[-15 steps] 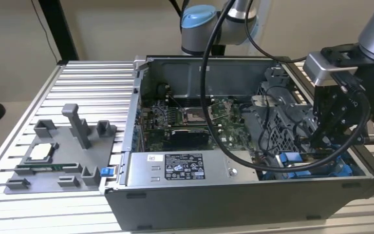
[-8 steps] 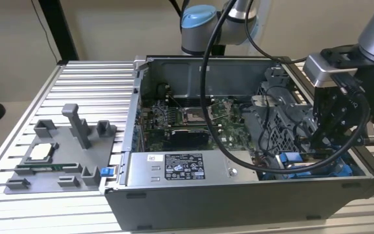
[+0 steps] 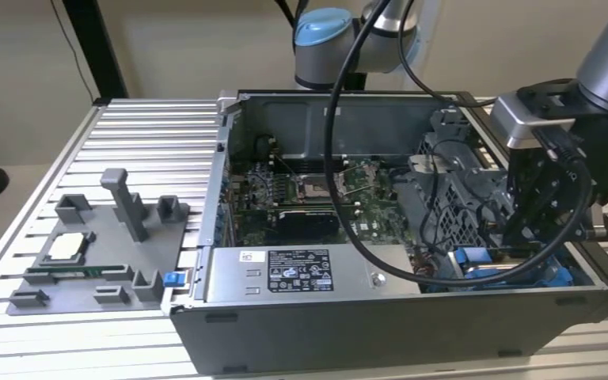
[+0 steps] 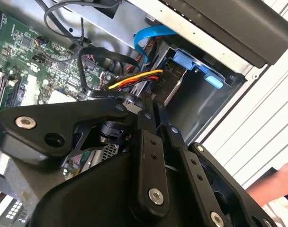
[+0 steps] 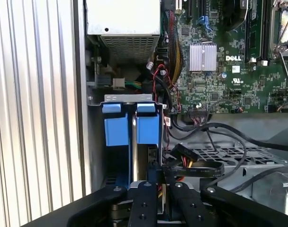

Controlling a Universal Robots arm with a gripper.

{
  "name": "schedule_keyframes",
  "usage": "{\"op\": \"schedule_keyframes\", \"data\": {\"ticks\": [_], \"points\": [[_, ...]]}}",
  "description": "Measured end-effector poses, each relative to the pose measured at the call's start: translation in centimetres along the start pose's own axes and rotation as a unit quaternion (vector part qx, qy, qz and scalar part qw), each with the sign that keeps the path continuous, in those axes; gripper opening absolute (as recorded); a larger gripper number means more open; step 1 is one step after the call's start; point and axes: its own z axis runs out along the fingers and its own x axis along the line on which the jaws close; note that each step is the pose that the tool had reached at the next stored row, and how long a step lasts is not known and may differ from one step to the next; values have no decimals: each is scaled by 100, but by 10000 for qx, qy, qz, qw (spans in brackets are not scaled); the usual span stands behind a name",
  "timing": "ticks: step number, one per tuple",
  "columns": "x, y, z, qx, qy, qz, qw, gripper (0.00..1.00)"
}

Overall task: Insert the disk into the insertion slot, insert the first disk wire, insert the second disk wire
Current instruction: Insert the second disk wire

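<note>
The disk stands on edge inside the insertion slot (image 5: 130, 98), and its blue frame (image 5: 148, 125) shows at the slot's mouth. In the second wrist view the frame (image 4: 186, 61) caps the grey bay (image 4: 205, 109). My gripper (image 4: 151, 101) hangs low in the case at the exterior view's right (image 3: 513, 241), right at the bay. Its fingers are drawn together on a disk wire (image 4: 134, 78), a yellow, red and black bundle ending in a black connector (image 5: 181, 155). A flat blue wire (image 4: 151, 34) loops above the bay.
The open computer case (image 3: 389, 332) lies on a slatted metal table (image 3: 146, 134). A grey power-supply box (image 3: 298, 269) sits beside the bay and the motherboard (image 3: 304, 190) behind it. A perforated cage (image 5: 220, 153) adjoins the slot. A person's arm (image 4: 276, 182) is outside the case.
</note>
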Motion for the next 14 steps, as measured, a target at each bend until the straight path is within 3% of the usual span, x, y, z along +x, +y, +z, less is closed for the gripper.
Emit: {"op": "schedule_keyframes", "data": {"ticks": [10, 14], "points": [[4, 1, 45, 19, -9, 7, 10000, 0], [4, 1, 53, 66, -35, 5, 10000, 0]]}}
